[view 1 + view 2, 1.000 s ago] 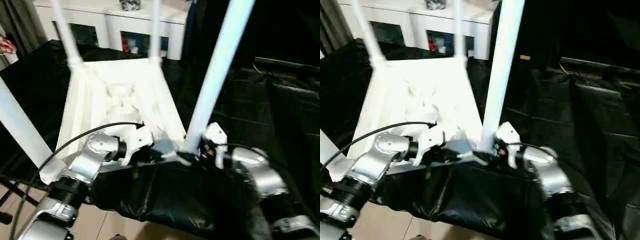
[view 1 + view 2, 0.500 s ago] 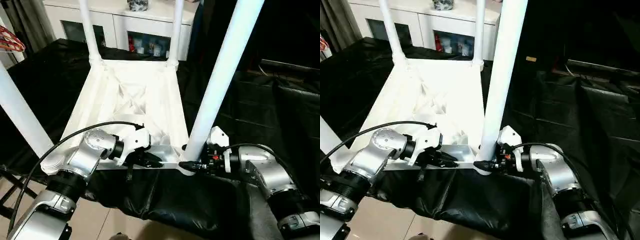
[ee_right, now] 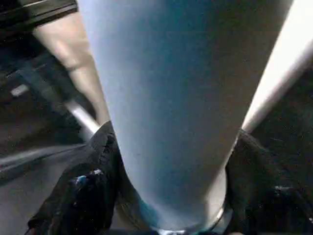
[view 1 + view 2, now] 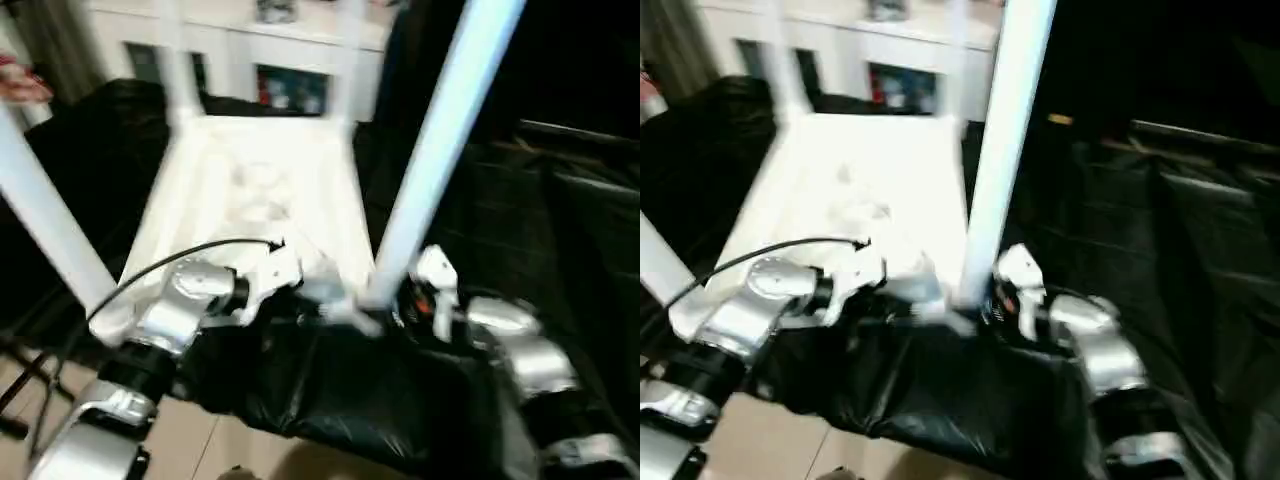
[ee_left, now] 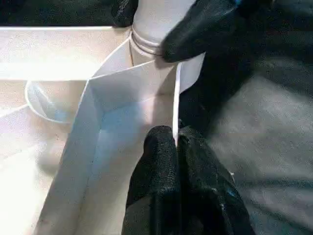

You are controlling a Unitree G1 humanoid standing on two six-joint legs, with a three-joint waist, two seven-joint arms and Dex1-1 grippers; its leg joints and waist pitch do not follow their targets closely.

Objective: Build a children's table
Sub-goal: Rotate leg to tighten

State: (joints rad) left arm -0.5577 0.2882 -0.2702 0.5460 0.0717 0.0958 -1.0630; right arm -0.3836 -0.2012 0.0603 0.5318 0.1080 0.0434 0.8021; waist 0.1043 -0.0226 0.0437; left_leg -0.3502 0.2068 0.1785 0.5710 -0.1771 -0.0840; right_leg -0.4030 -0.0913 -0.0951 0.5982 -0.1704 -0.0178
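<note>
The children's table (image 4: 260, 190) lies upside down on the black-draped counter (image 4: 560, 230), its long axis running away from the robot and its legs pointing up. The left fingers (image 5: 168, 171), pressed shut, pinch the thin near rim wall beside the corner socket. The right fingers (image 3: 93, 191) stand apart, one either side of the base of the near right leg (image 4: 435, 150), both forearms reaching inward toward that corner.

Home room: white glass-door cabinet (image 4: 250, 55)

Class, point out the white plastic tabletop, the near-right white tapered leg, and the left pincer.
White plastic tabletop (image 4: 260, 190): left eye view, ribbed underside.
Near-right white tapered leg (image 4: 435, 150): left eye view, mid-shaft.
Left pincer (image 5: 177, 147): left wrist view, fingertips pinching the rim.
</note>
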